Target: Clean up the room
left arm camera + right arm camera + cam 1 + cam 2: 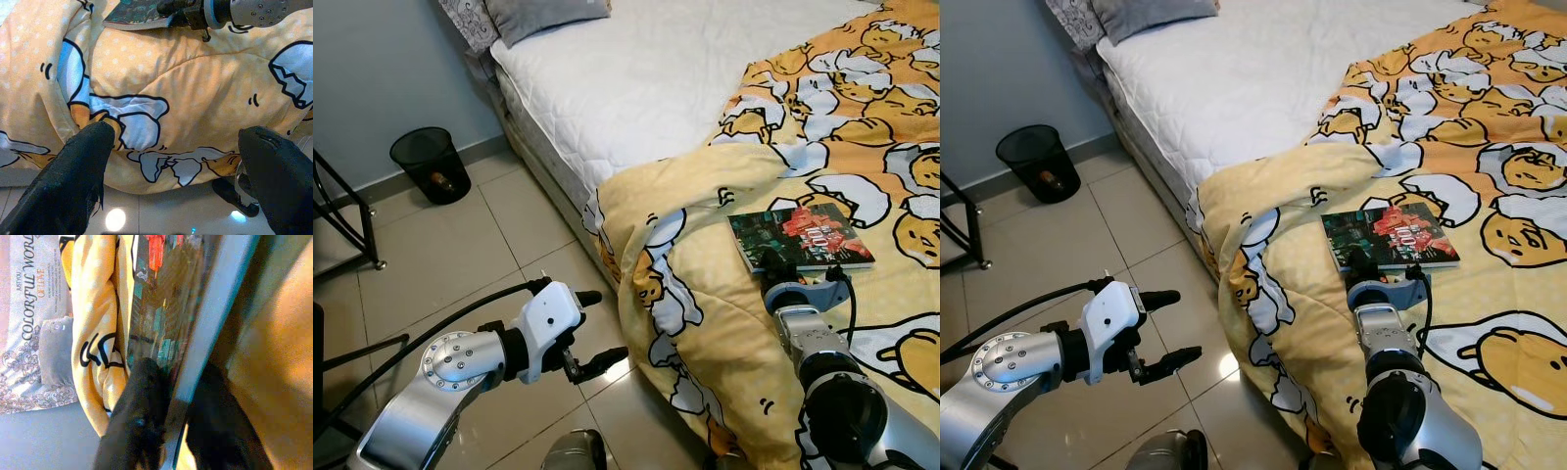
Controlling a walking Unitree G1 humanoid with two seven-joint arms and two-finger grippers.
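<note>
- Left gripper (597, 331): over the tiled floor (460, 264) beside the bed, jaws wide and holding nothing, pointing at the hanging blanket edge.
- Right gripper (161, 401): at the near edge of the book (800, 238), jaws closed on that edge, one finger on the cover and one under it.
- Book: flat on the yellow patterned blanket (705, 323), near the blanket's folded-back edge.
- Bare white mattress (636, 78): beyond the blanket.
- Black wastebasket (432, 164): on open floor by the wall, close to the bed.
</note>
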